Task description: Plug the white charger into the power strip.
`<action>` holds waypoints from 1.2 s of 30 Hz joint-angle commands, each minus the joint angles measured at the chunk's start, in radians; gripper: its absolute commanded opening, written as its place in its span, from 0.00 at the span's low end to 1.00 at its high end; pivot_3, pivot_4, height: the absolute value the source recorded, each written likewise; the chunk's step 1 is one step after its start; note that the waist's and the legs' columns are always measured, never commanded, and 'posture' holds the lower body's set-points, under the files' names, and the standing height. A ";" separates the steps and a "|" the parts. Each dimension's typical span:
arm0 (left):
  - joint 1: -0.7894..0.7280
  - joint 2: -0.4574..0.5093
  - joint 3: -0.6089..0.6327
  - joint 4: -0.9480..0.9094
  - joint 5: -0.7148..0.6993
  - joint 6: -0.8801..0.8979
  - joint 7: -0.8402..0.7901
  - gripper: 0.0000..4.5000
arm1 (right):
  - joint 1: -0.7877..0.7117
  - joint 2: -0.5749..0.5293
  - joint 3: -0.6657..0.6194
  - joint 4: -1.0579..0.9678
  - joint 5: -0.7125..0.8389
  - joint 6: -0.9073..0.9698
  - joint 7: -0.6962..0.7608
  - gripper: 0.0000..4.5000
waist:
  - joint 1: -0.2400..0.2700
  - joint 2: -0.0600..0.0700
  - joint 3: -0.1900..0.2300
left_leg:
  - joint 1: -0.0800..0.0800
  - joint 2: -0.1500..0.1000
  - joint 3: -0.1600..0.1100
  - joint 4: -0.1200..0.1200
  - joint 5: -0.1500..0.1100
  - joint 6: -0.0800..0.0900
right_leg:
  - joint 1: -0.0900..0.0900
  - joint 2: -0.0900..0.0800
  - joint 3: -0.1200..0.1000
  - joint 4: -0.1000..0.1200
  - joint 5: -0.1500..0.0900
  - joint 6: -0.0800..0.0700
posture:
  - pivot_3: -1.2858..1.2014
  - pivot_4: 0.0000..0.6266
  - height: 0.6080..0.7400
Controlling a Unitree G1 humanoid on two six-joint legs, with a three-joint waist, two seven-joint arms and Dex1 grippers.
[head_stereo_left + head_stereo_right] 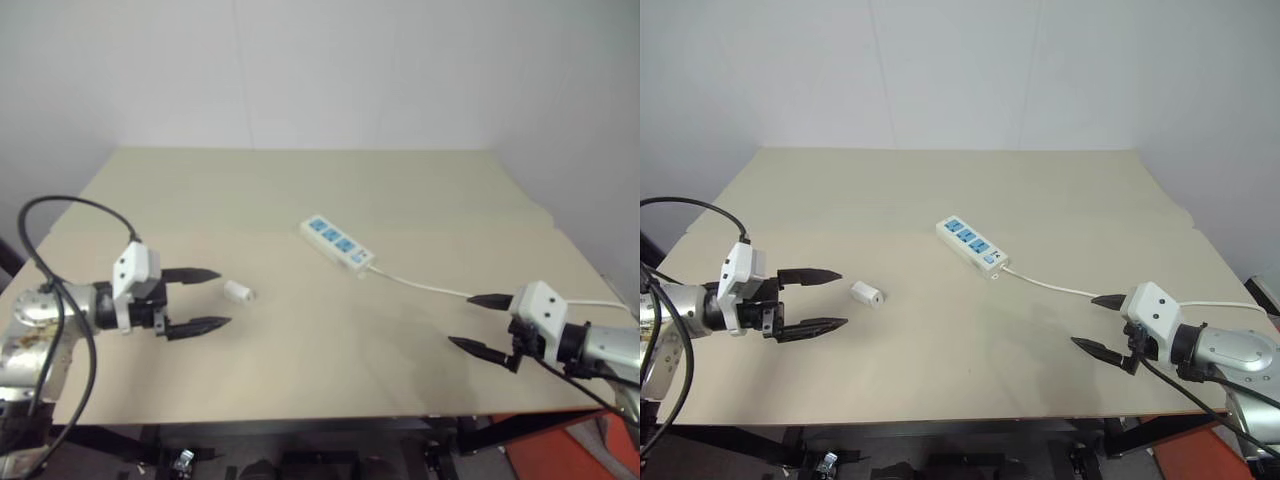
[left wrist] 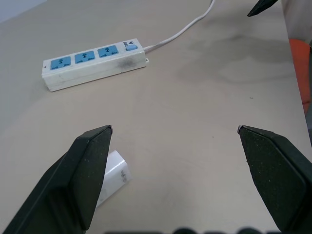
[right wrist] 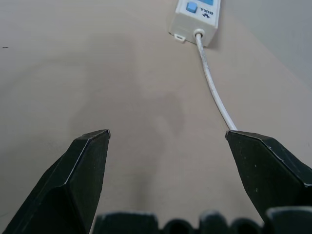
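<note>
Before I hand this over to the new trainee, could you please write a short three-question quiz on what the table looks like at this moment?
1. True or false: the white charger is already plugged into the power strip.
2. Which gripper is nearer the charger? A) left gripper B) right gripper C) both equally near
3. Fill in: the power strip has ___ blue socket faces, and its thin cord runs toward the robot's ___ side.

Key
1. False: the charger lies loose on the table, apart from the strip.
2. A: it lies just beyond the left gripper's open fingertips; the right gripper, also open and empty, hangs near the cord.
3. Three; right.
</note>
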 commanded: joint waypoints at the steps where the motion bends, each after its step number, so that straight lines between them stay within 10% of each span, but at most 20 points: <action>1: -0.020 -0.003 0.006 -0.011 -0.010 -0.011 0.006 1.00 | -0.007 -0.018 -0.025 -0.031 0.006 0.017 -0.011 0.99 | 0.000 0.000 0.000 | 0.000 0.000 0.000 0.000 0.000 0.000 | 0.000 0.000 0.000 0.000 0.000 0.000 | 0.52 0.24 1.00; 14: -0.097 -0.032 -0.004 0.004 -0.029 0.006 0.007 1.00 | -0.080 0.019 0.013 0.003 0.003 0.063 -0.067 0.99 | 0.000 0.000 0.000 | 0.000 0.000 0.000 0.000 0.000 0.000 | 0.000 0.000 0.000 0.000 0.000 0.000 | 0.52 0.24 1.00; 30: -0.255 -0.174 -0.186 0.003 0.059 -0.028 0.042 1.00 | -0.858 0.381 0.310 1.085 -0.267 -0.177 -0.131 0.99 | -0.005 0.000 0.000 | -0.002 0.000 0.000 0.000 0.000 -0.001 | -0.001 0.001 0.001 0.002 0.001 -0.001 | 0.52 0.24 1.00; 36: -0.212 -0.155 -0.173 -0.014 0.061 -0.037 0.041 1.00 | -0.884 0.402 0.352 1.140 -0.319 -0.213 -0.076 0.63 | -0.008 0.000 0.000 | -0.001 0.000 0.000 0.000 0.001 -0.001 | -0.001 0.001 0.001 0.002 0.001 -0.001 | 0.52 0.24 1.00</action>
